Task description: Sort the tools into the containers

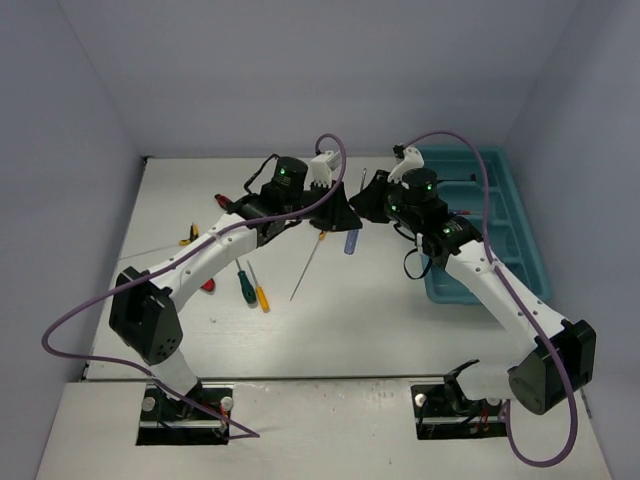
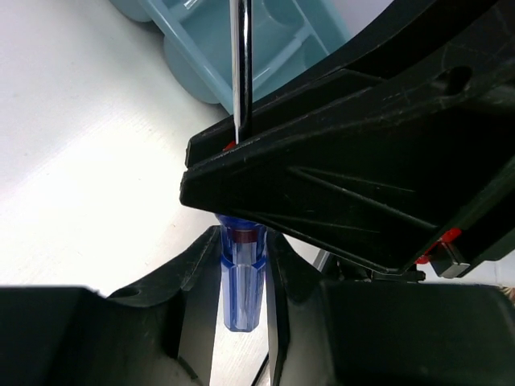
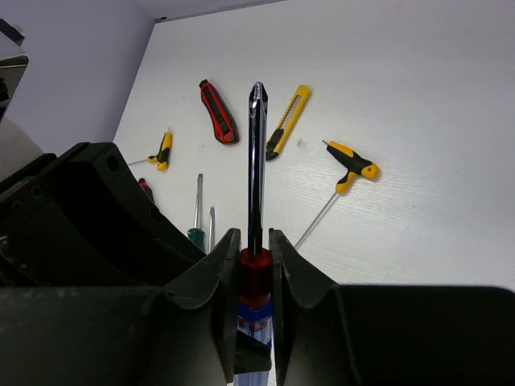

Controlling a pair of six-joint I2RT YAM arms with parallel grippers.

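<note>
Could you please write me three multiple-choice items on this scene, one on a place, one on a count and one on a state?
1. Where does the teal tray lie in the top view?
A. along the left side
B. along the right side
C. at the near edge, in the middle

2. How many utility knives show in the right wrist view?
A. none
B. two
C. five

3. What state is the blue-handled screwdriver in?
A. lying in the tray
B. flat on the table
C. gripped by both arms' fingers

Answers:
1 B: it runs along the right side, toward the far corner.
2 B: one red utility knife and one yellow utility knife.
3 C: the left fingers clamp its handle, and the right fingers clamp its red collar.
</note>
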